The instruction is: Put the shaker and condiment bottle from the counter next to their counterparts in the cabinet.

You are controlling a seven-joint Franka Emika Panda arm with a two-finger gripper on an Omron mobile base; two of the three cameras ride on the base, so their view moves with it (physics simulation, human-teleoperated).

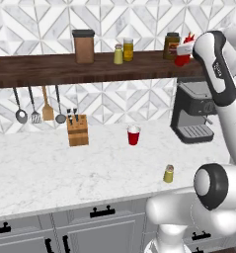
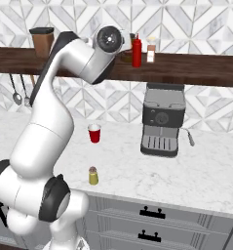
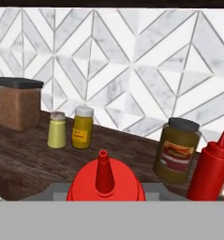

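While held, the condiment bottle nears the cabinet edge.

Red condiment bottle upright, held up at cabinet level, just left of matching red bottle. Yellow-green shaker upright near counter front edge; twin shaker on cabinet.

Condiment bottle all red; shaker yellow-green, grey cap; shelf dark brown wood; tabletop white marble, grey veins; cup red, white rim.
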